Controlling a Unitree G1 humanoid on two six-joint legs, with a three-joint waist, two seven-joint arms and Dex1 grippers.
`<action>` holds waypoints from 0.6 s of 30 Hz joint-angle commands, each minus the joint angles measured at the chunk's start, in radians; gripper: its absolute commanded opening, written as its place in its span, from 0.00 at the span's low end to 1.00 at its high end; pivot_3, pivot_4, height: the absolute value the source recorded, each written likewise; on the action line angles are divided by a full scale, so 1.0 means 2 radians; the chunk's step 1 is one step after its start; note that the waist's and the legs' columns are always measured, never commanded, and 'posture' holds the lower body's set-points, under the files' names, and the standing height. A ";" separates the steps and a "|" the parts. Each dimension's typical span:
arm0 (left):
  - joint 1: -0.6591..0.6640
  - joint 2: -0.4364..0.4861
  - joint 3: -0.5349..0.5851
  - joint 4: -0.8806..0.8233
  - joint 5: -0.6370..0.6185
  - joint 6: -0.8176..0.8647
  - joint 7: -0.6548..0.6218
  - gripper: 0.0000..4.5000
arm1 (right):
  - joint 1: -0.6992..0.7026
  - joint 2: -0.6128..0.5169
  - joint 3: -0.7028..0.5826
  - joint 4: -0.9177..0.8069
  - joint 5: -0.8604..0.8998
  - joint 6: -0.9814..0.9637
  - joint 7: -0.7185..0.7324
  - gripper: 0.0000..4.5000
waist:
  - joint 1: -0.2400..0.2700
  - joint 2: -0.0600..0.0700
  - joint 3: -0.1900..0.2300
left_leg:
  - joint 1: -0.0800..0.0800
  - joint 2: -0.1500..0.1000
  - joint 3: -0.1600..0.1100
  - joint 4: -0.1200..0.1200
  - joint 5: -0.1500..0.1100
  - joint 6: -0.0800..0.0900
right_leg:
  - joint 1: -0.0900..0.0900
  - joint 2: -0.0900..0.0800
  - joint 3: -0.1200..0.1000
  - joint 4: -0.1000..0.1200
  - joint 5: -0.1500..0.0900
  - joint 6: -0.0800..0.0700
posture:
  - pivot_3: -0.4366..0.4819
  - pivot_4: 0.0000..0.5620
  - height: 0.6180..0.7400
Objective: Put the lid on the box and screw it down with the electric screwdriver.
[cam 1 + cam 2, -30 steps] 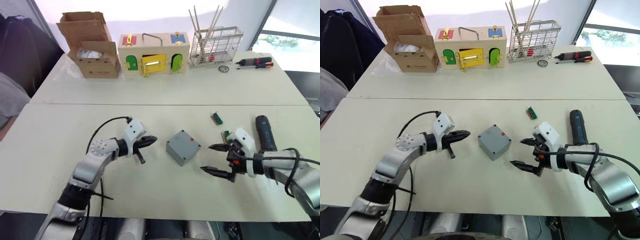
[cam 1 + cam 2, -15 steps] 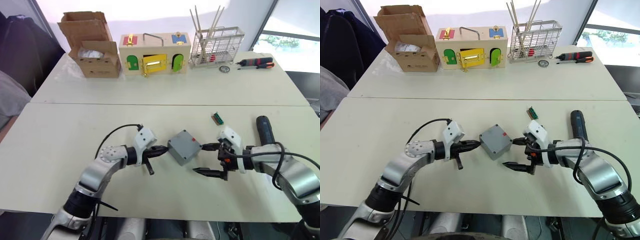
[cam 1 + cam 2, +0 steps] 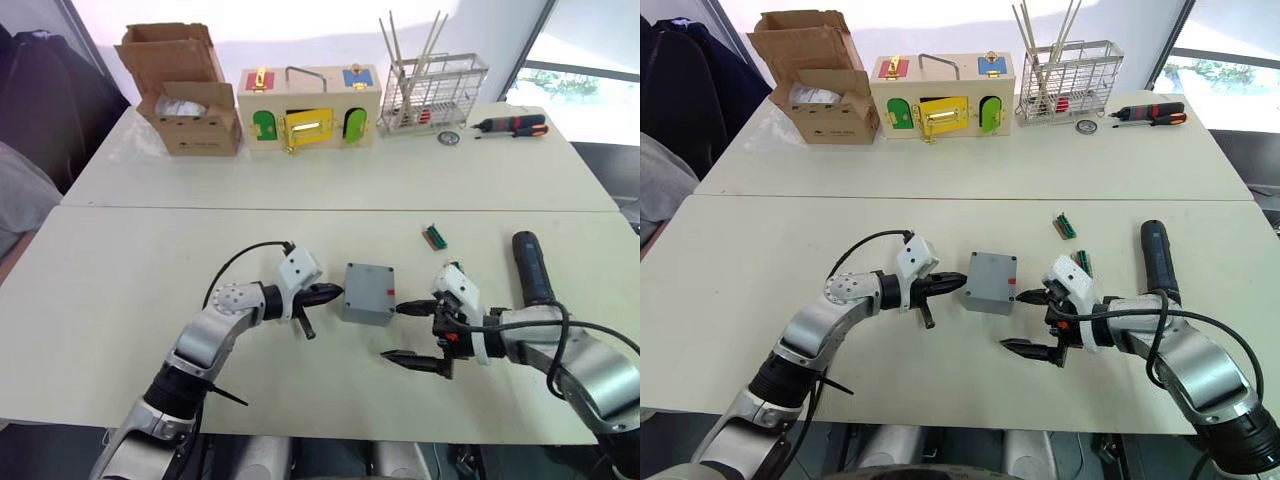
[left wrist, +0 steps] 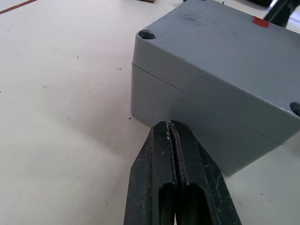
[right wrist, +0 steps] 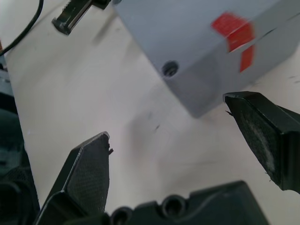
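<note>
The grey box (image 3: pixel 367 293) stands mid-table with the lid (image 4: pixel 225 61) sitting flat on top; a seam runs between them and a red sticker (image 5: pixel 232 26) marks one edge. My left gripper (image 3: pixel 335 293) is shut, its tip against the box's left side (image 4: pixel 187 122). On the box's right, my right gripper (image 3: pixel 397 332) is open, one fingertip close to the box's right face and the other nearer the front edge of the table. The black electric screwdriver (image 3: pixel 528 265) lies on the table beyond my right arm.
At the back stand a cardboard carton (image 3: pixel 185 90), a wooden box with coloured doors (image 3: pixel 308 108), a wire rack (image 3: pixel 432 90) and a red-and-black hand screwdriver (image 3: pixel 510 126). A small green connector (image 3: pixel 434 236) lies behind my right gripper. A seam joins two tables.
My shut left gripper has moved right, up against the box. The box has turned from corner-on to square-on. My right gripper has stayed open and shifted slightly toward the front edge.
</note>
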State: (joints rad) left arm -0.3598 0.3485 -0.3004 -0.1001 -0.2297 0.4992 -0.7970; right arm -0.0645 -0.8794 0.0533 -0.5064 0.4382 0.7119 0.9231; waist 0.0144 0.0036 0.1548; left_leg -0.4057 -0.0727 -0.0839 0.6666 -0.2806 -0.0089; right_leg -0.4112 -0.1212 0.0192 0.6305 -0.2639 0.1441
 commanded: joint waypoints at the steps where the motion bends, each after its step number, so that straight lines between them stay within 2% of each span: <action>1: 0.016 0.025 0.023 -0.057 -0.013 0.012 -0.005 0.00 | 0.007 -0.024 -0.077 -0.009 0.010 0.009 -0.009 1.00 | -0.001 0.000 0.000 | 0.000 0.000 0.000 0.000 0.000 0.000 | 0.000 0.000 0.000 0.000 0.000 0.000 | 0.48 0.27 0.92; 5: 0.025 0.057 0.093 -0.117 -0.065 0.055 -0.001 0.00 | -0.022 -0.003 -0.200 0.020 0.081 0.058 -0.038 1.00 | -0.001 0.000 0.000 | 0.000 0.000 0.000 0.000 0.000 0.001 | 0.000 0.000 0.000 0.000 0.000 0.000 | 0.48 0.27 0.92; 9: -0.005 0.040 0.112 -0.131 -0.107 0.068 -0.001 0.00 | -0.069 0.068 -0.199 0.075 0.075 0.026 -0.092 1.00 | 0.001 0.000 0.000 | 0.001 0.000 0.000 0.000 0.000 0.001 | 0.001 0.000 0.000 0.000 0.000 0.000 | 0.48 0.27 0.92; 12: -0.028 0.013 0.101 -0.131 -0.123 0.080 0.009 0.00 | -0.105 0.125 -0.163 0.130 0.023 -0.029 -0.144 1.00 | -0.001 0.000 0.000 | 0.001 0.000 0.000 0.000 0.000 -0.001 | 0.001 0.000 0.000 0.000 0.000 0.000 | 0.48 0.27 0.92; 15: -0.043 -0.004 0.082 -0.127 -0.119 0.079 0.015 0.00 | -0.128 0.156 -0.131 0.187 -0.020 -0.064 -0.179 0.85 | -0.002 0.000 0.000 | 0.000 0.000 0.001 0.000 0.000 -0.001 | 0.000 0.000 0.000 0.000 0.000 0.000 | 0.48 0.27 0.92; 18: -0.049 -0.015 0.066 -0.125 -0.115 0.076 0.021 0.00 | -0.146 0.181 -0.114 0.243 -0.051 -0.114 -0.198 0.63 | -0.002 0.000 0.000 | 0.000 0.000 0.001 0.000 0.001 -0.001 | -0.001 0.000 0.000 0.001 0.000 0.000 | 0.48 0.27 0.92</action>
State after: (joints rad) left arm -0.4440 0.3212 -0.1609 -0.3279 -0.4590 0.6634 -0.7616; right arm -0.3329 -0.5291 -0.1763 -0.0432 0.3639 0.5495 0.5492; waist 0.0100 0.0030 0.1542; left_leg -0.4051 -0.0731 -0.0827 0.6656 -0.2793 -0.0112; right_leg -0.4125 -0.1218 0.0196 0.6318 -0.2639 0.1441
